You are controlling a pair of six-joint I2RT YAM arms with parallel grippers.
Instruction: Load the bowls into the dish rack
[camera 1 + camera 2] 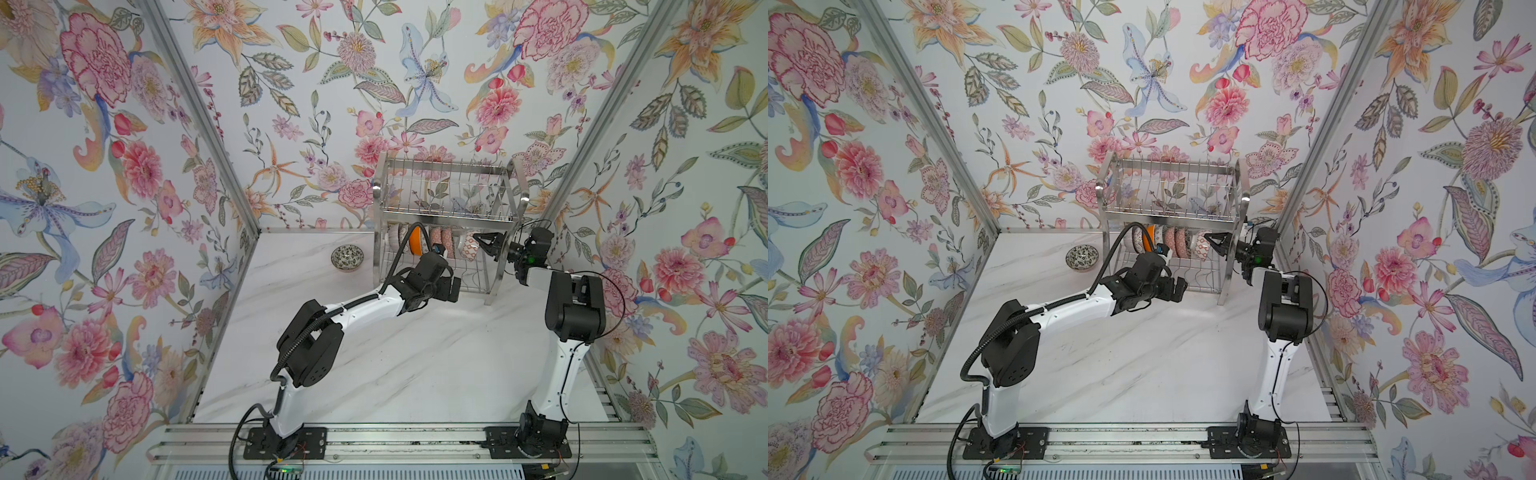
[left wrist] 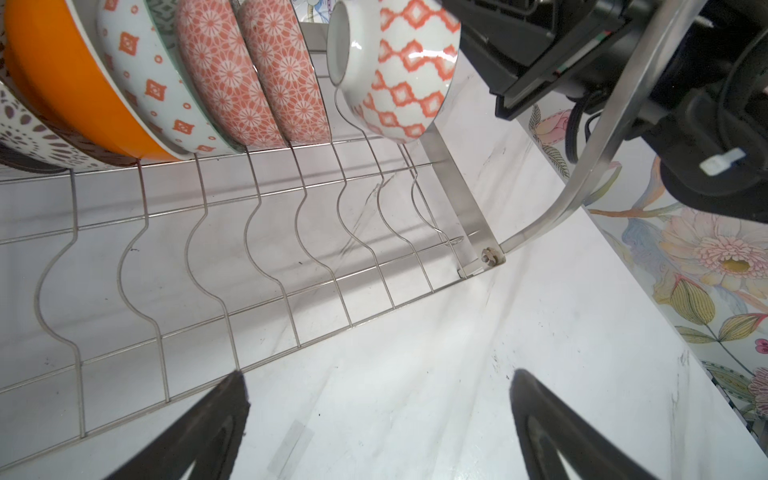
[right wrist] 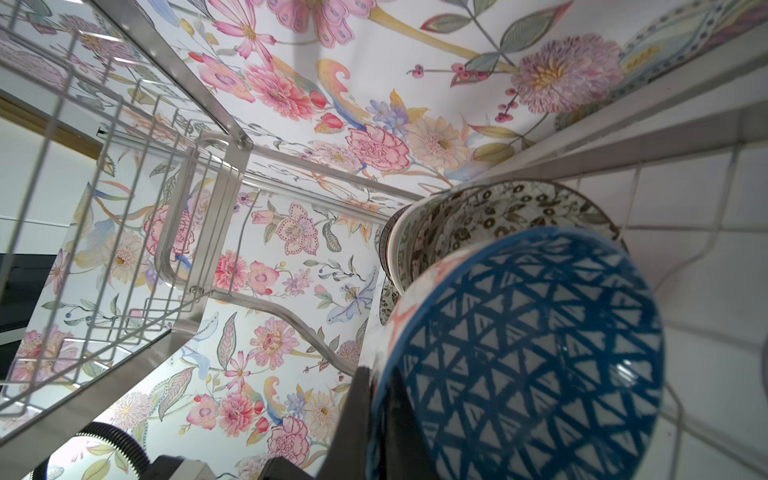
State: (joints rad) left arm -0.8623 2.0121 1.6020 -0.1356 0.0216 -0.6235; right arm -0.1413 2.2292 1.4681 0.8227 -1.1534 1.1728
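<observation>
One bowl (image 1: 347, 258) sits on the table (image 1: 374, 374) left of the dish rack (image 1: 446, 183), the left gripper (image 2: 378, 380) has its jaws spread empty, and the right gripper (image 1: 478, 243), pinching the rim of the lattice bowl (image 1: 468, 246) at the row's end, could release it unseated, letting it topple.

One two-tier steel dish rack (image 1: 446, 195), two robot arms (image 1: 361, 301) (image 1: 575, 307) — and six bowls (image 2: 25, 124) (image 2: 75, 83) (image 2: 153, 91) (image 2: 220, 83) (image 2: 286, 75) (image 2: 407, 75) countable on edge in its lower tier, a seventh bowl (image 1: 347, 257) alone on the one marble table (image 1: 415, 365) — whether that row hides more cannot be told
</observation>
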